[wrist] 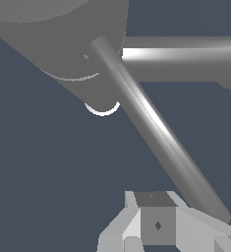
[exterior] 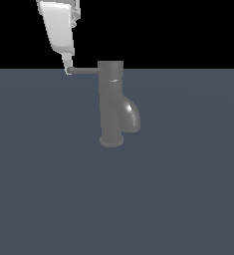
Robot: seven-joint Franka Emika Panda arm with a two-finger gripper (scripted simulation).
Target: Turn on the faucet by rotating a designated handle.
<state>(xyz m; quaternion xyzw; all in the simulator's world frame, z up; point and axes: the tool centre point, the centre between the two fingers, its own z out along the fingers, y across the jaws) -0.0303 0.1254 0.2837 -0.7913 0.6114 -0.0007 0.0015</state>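
The faucet point(exterior: 112, 107) stands on the floor point(exterior: 49, 199). Its handle point(exterior: 83, 70) sticks out toward the exterior view's left. The gripper point(exterior: 68, 71) hangs at the handle's far end.

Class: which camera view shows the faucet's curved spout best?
The exterior view: the spout shows whole, curving down off the faucet column. The wrist view shows mainly the handle and the column close up; its spout is hard to identify.

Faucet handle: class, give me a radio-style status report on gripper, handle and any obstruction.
Gripper at the handle's free end, jaw state unclear. Handle horizontal off faucet cap, pointing to exterior view's left. Nothing seen blocking.
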